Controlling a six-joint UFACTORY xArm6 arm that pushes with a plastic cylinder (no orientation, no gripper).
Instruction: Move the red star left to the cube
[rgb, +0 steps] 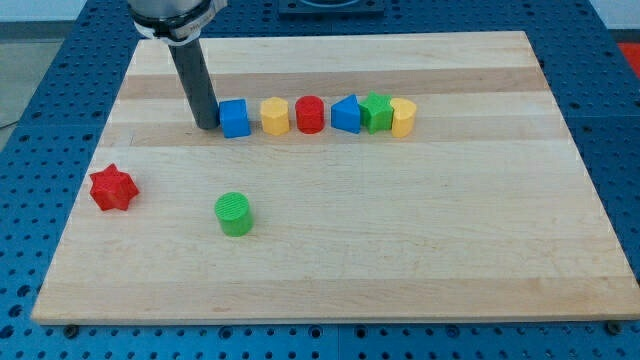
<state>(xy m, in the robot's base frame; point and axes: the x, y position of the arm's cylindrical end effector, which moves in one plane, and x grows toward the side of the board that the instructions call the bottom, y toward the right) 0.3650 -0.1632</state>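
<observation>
No jaws fitted, so my tip (207, 127), moving just left of the blue plastic cube (234, 118), should be swung behind the red plastic star (111, 188) first.

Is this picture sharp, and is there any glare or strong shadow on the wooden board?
Camera view: evenly lit and sharp; the red star and green cylinder cast only small soft shadows; a mild sheen on the board, no harsh glare; my tip is crisp beside the blue cube.

Red star (112, 188); blue cube (234, 118); green cylinder (234, 214); pale striped board (420, 230).
</observation>
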